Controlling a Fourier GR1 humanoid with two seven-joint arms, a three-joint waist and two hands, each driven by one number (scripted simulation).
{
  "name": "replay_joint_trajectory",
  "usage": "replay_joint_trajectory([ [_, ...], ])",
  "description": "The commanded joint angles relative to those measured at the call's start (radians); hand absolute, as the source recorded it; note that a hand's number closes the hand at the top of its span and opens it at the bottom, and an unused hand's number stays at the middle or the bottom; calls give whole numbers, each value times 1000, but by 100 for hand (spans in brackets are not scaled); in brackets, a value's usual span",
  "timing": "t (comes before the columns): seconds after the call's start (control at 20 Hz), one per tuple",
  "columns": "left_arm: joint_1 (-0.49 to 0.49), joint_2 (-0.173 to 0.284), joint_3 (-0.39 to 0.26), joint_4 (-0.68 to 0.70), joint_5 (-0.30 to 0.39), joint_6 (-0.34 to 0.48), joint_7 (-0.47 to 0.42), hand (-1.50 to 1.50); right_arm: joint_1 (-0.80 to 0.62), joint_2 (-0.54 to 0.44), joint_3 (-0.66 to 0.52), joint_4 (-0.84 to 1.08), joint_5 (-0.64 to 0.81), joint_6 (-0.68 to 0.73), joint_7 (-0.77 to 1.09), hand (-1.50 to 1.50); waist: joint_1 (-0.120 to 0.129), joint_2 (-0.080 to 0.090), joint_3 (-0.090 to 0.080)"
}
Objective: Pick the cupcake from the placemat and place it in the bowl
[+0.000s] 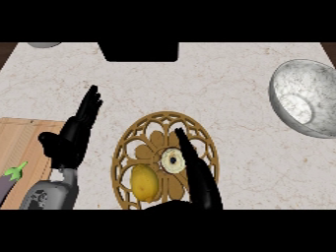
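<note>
Right hand [196, 174], fingers straight beside the cupcake [173, 160] on the placemat [126, 142], nothing grabbed yet; bowl [312, 98] at 2 o'clock left unfilled.

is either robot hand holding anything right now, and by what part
Nothing is held. The right robot hand reaches with straight fingers beside the cupcake; the left robot hand is open.

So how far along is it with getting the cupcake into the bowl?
Nothing looks done yet: the cupcake sits on the placemat next to a lemon. In hand: the right hand is open, fingers beside the cupcake. Left: grasp it, carry it to the bowl, release. The left hand rests open.
</note>
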Motion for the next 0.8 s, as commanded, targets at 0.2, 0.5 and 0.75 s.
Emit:
replay_joint_trajectory([
  [0.2,1,7,43,6,8,-38,-2,0,-49,0,-13,153,103,-30,40,-150,0,0,0],
  [0.5,-14,-55,1,19,-65,15,13,0,-100,-5,-100,280,43,63,-61,-150,0,0,0],
  [0.75,44,-5,26,-67,-29,-54,29,0,-139,0,19,300,56,50,-81,150,9,-1,0],
])
